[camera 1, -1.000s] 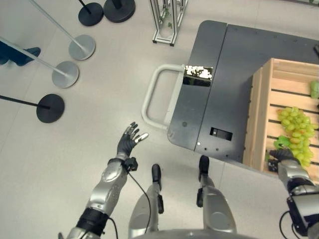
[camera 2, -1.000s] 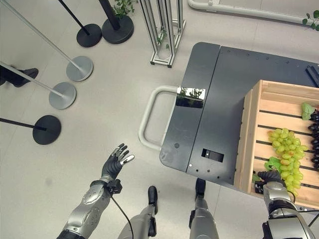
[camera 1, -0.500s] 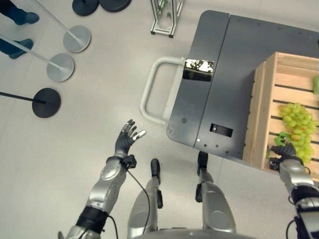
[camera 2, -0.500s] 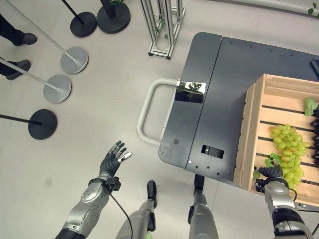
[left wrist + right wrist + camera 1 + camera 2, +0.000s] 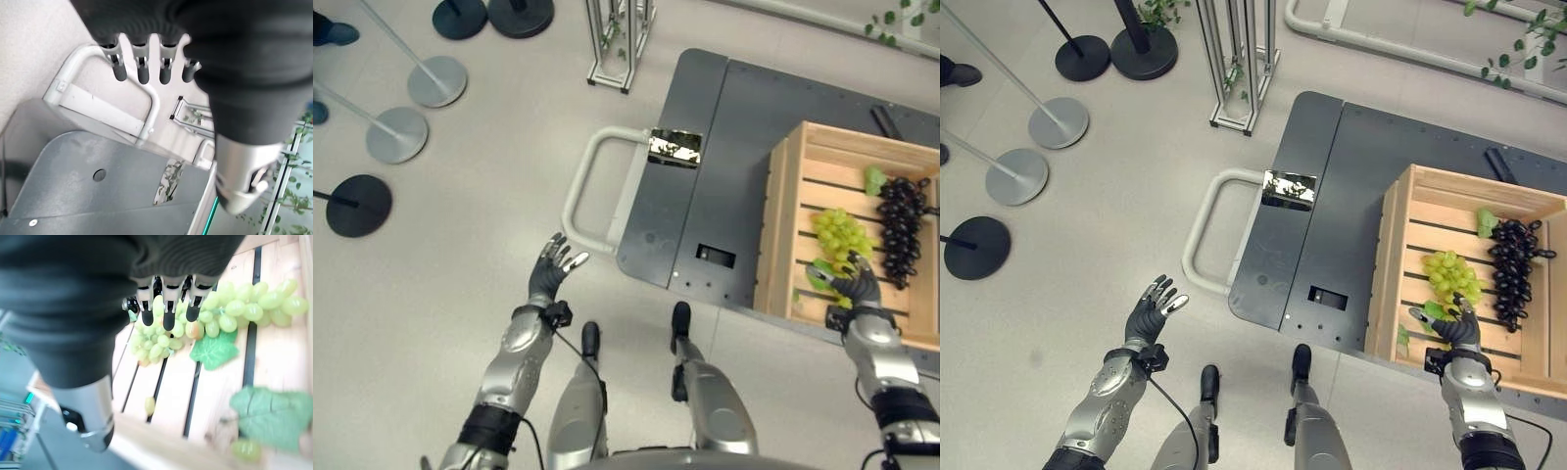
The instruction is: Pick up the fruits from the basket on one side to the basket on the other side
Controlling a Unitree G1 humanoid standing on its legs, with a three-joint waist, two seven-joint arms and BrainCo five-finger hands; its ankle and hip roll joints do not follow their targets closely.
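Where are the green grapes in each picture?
Left eye view: green grapes in the wooden crate, just past the right hand.
Right eye view: same spot, left of the dark grapes.
Right wrist view: beyond the fingertips, on the slats.
Shared landmark: the crate.

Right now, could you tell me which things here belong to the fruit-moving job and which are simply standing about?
Job: slatted wooden crate, green grape bunch, dark purple grape bunch, right hand.

Standing about: dark grey cart, round-based stanchion posts, aluminium frame, idle left hand.
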